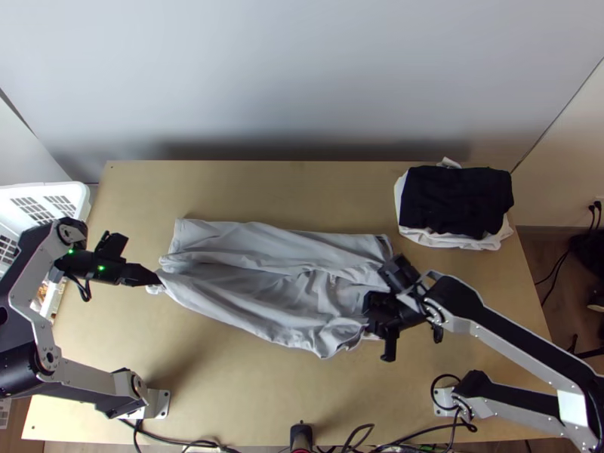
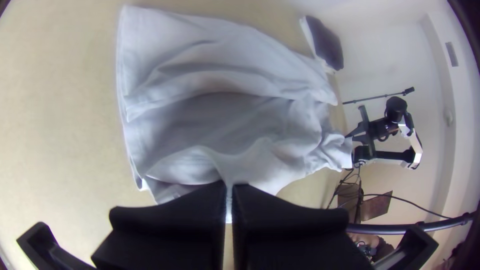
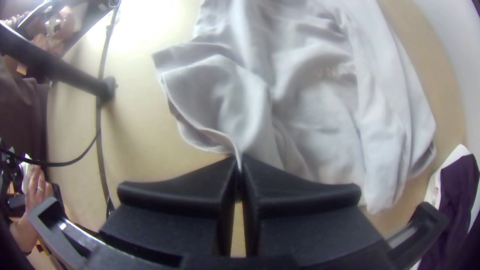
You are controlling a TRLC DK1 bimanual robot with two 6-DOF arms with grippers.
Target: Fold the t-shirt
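T-shirt (image 1: 260,291), light grey: laid crosswise over the middle of the desk (image 1: 249,385), wrinkled; far-side part turned over in a long band, near-side part loose and rumpled between the two tools. Left tool (image 1: 156,282): fingers closed, a pinch of grey fabric between the tips, at the shirt's left end. Right tool (image 1: 367,323): fingers closed too, gripping a thin edge of the shirt near its right end, near side. Black cloth (image 1: 457,198): folded, on top of folded white cloth (image 1: 438,240), desk's far right corner. White basket (image 1: 41,186): beside the desk, left edge.
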